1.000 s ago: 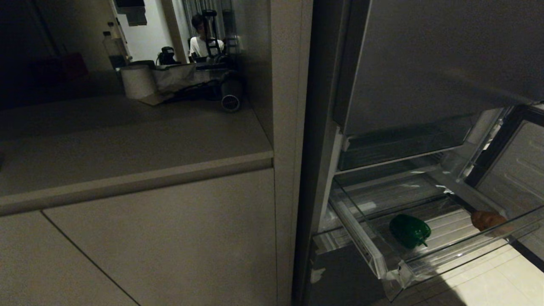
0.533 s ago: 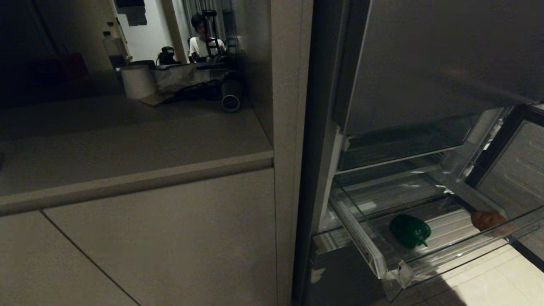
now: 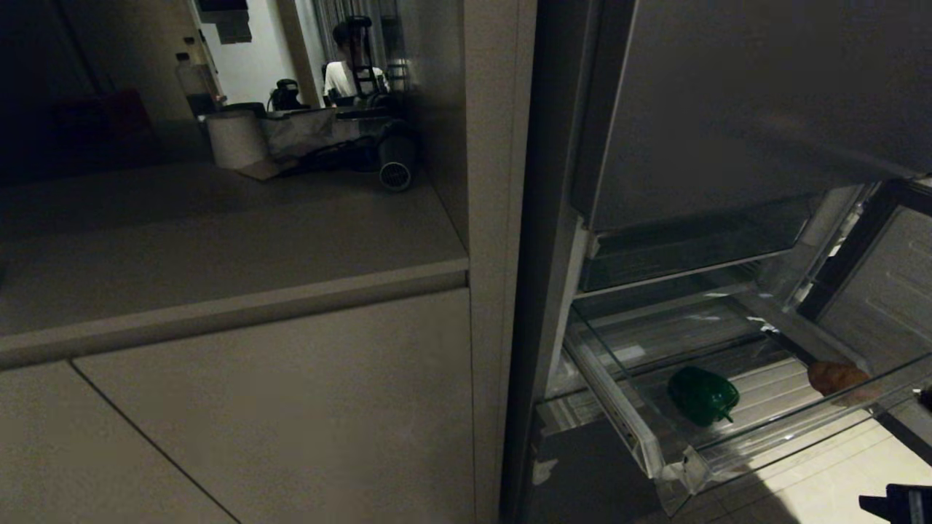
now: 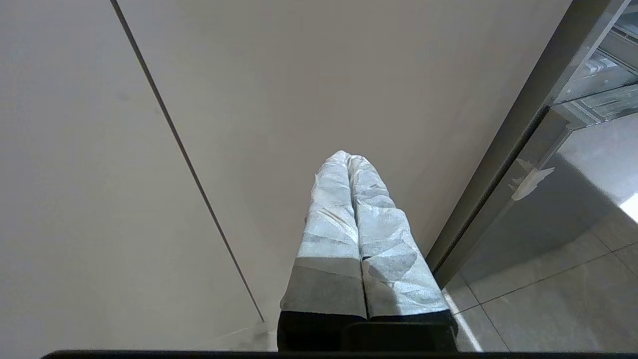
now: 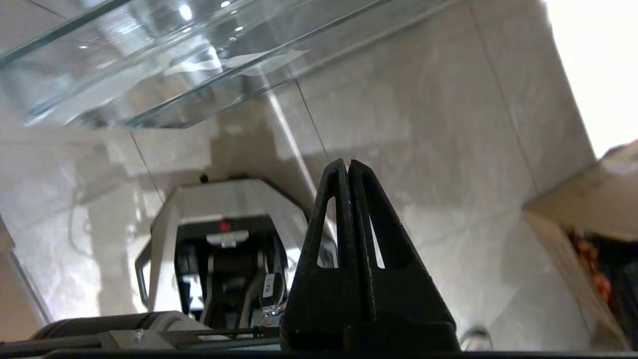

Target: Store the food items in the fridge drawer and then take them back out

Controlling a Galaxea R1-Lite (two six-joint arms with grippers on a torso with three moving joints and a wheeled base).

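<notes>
The fridge drawer (image 3: 615, 407), clear plastic, stands pulled out at the lower right of the head view. In it lie two food items: a green pepper (image 3: 701, 395) near its middle and a tan-brown potato (image 3: 837, 378) at its right end. A black part of my right arm (image 3: 903, 502) shows low in the corner, below the drawer's front. My right gripper (image 5: 347, 164) is shut and empty, in front of the drawer, over the tiled floor. My left gripper (image 4: 348, 157), wrapped in pale cloth, is shut and empty and points at a cabinet front.
A beige counter (image 3: 218, 240) with cabinet doors (image 3: 291, 407) fills the left. A paper roll (image 3: 237, 138) stands at its back, and a person (image 3: 349, 69) sits far behind. The grey fridge panel (image 3: 728, 109) hangs above the drawer. My own base (image 5: 224, 249) lies below the right gripper.
A black part of my right arm has come into the bottom right corner of the head view. The drawer, the pepper and the potato have not moved.
</notes>
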